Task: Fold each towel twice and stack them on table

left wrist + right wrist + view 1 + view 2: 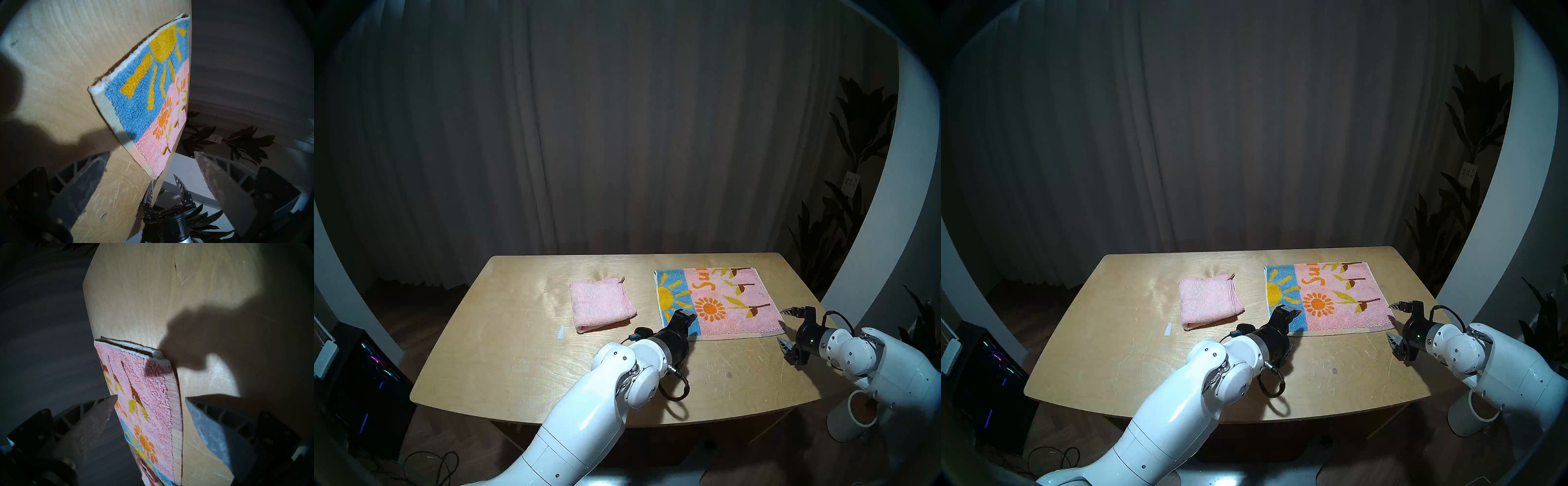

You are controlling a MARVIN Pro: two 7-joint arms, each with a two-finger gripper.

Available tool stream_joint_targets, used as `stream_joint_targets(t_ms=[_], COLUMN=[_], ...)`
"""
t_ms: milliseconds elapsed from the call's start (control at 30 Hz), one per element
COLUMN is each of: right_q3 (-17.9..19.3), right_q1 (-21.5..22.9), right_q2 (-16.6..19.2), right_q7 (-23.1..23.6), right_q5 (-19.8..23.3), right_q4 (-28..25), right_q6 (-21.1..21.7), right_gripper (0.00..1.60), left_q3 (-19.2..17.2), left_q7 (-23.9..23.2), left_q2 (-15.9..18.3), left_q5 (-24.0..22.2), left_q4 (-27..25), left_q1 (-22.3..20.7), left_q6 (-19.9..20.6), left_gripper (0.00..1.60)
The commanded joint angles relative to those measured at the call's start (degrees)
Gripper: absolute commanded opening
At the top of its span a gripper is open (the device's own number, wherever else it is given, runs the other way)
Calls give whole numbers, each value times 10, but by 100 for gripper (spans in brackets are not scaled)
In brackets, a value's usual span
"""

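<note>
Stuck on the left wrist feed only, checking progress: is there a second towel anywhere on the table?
Observer: Yes. A pink towel, folded small, lies on the table to the left of the patterned towel.
Operator: Stacked yet?
Observer: No, there is bare wood between the two.
Operator: Patterned one's right edge, how many layers?
Observer: The right wrist view shows two layers there, so it looks folded once.
</note>
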Motion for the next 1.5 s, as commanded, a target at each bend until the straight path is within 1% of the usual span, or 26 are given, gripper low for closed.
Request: stream_joint_targets(t_ms=[0, 67, 200, 233, 267, 333, 367, 400, 500, 700, 900, 1067, 1100, 1167, 1233, 1267, 1300, 1333, 1367, 1400, 1433, 1467], right_q3=[-14, -16, -20, -21, -23, -23, -24, -24, -25, -28, -31, -35, -38, -40, -45, -47, -49, -51, -53, -55, -56, -57], right_q1=[20, 26, 35, 37, 39, 40, 42, 42, 43, 47, 50, 57, 65, 70, 79, 83, 88, 92, 97, 101, 105, 108], right_q2=[-25, -28, -31, -31, -31, -31, -30, -30, -30, -27, -28, -32, -36, -39, -44, -46, -49, -52, -54, -56, -58, -60], right_q7=[-18, -21, -26, -27, -29, -30, -31, -31, -32, -35, -36, -39, -42, -45, -49, -51, -53, -54, -56, -57, -58, -59], right_q5=[-1, -1, -1, -1, -1, -1, -1, -1, -1, -3, -2, -4, -7, -9, -13, -15, -17, -19, -21, -23, -25, -26], right_q4=[5, 6, 8, 8, 9, 8, 8, 8, 8, 9, 12, 15, 18, 20, 24, 26, 29, 31, 34, 37, 40, 42], right_q6=[-3, -3, -3, -3, -3, -3, -4, -4, -4, -5, -5, -6, -9, -10, -13, -13, -14, -14, -14, -13, -13, -12], right_gripper=[160, 160, 160, 160, 160, 160, 160, 160, 160, 160, 160, 160, 160, 160, 160, 160, 160, 160, 160, 119, 79, 71], left_q3=[5, 7, 12, 12, 14, 14, 18, 18, 24, 29, 28, 29, 28, 27, 27, 28, 27, 27, 29, 29, 30, 32], left_q7=[27, 39, 48, 55, 71, 74, 86, 86, 107, 106, 107, 114, 116, 115, 117, 119, 122, 124, 128, 130, 133, 136], left_q2=[-12, -17, -22, -23, -26, -27, -29, -29, -32, -38, -43, -46, -44, -44, -42, -41, -38, -37, -34, -32, -30, -28], left_q5=[18, 25, 39, 41, 45, 46, 51, 51, 62, 77, 79, 84, 85, 85, 86, 87, 87, 87, 88, 88, 88, 89], left_q4=[10, 14, 23, 23, 24, 25, 29, 29, 39, 72, 97, 104, 105, 106, 104, 102, 97, 93, 88, 83, 77, 72], left_q1=[-33, -37, -43, -44, -46, -47, -51, -51, -61, -76, -86, -90, -90, -89, -88, -88, -87, -85, -84, -83, -81, -80], left_q6=[-10, -20, -33, -37, -46, -48, -52, -52, -59, -66, -71, -75, -76, -76, -77, -77, -77, -77, -76, -75, -73, -72], left_gripper=[160, 160, 160, 160, 160, 160, 160, 160, 160, 160, 160, 153, 147, 147, 131, 114, 108, 91, 80, 70, 65, 51])
